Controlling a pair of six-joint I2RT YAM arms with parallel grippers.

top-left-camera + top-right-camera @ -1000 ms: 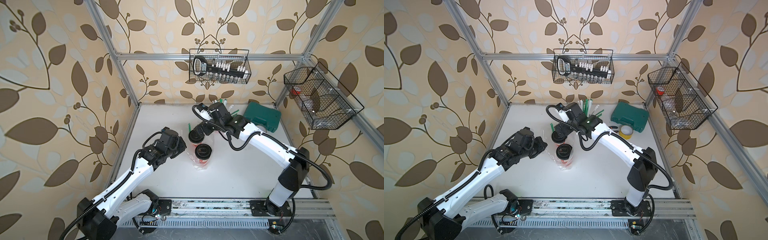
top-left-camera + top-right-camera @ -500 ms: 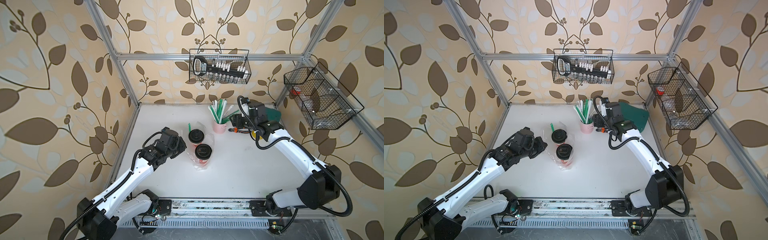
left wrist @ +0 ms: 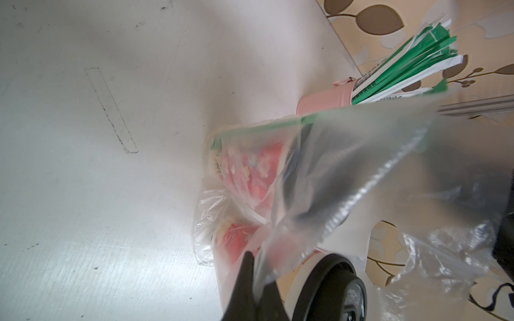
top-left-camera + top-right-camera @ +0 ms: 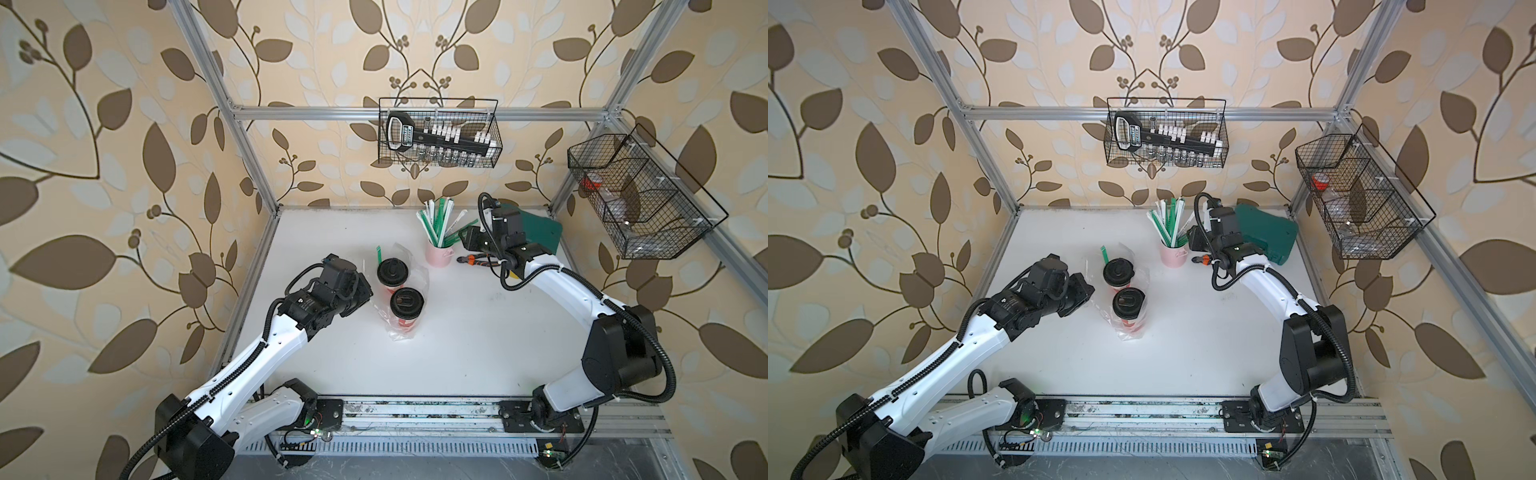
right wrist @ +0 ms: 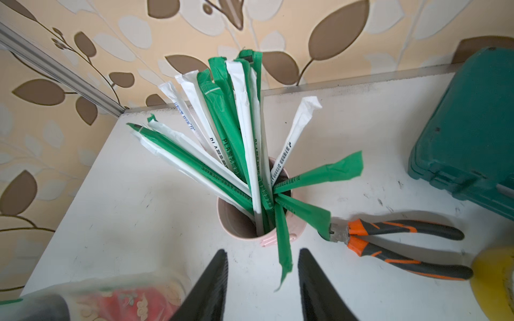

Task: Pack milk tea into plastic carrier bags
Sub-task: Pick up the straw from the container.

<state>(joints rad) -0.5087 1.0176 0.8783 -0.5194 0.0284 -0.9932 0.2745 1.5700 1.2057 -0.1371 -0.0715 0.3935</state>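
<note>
Veiling much of the left wrist view, the plastic carrier bag (image 3: pixel 361 166) is seen as a frosted, out-of-focus sheet. The red walls and pale print of the two cups are only dimly made out through it. The left gripper (image 3: pixel 258 275) is cut off at the picture's edge, and its black fingers are clenched on a fold of the bag's film. In both top views that grip is hidden under the wrist housing. A yellow roll (image 5: pixel 495 272) is cropped in the right wrist view, and the green case (image 4: pixel 540 232) is partly covered by the right arm.

The table (image 4: pixel 457 345) is a white, scuffed board, enclosed by an aluminium frame (image 4: pixel 415 113) and leaf-patterned wallpaper (image 4: pixel 104 166). Two black wire baskets (image 4: pixel 438 133) are hung from the frame.

The rear milk tea cup (image 4: pixel 392 272) and the front milk tea cup (image 4: pixel 406 301) are stood upright and close together inside the bag, near the table's middle. Both are capped with black domed lids, and thin crinkled film is gathered around them. The right gripper (image 5: pixel 262 251) is held released above the pink cup (image 5: pixel 230 219), well apart from the bag, with its tapered fingers parted. Paper-wrapped green and white straws (image 5: pixel 230 133) are fanned from that cup, and one limp green end hangs in the gap between the fingers. Pliers (image 5: pixel 395 236) with orange and grey handles are laid beside the cup.
</note>
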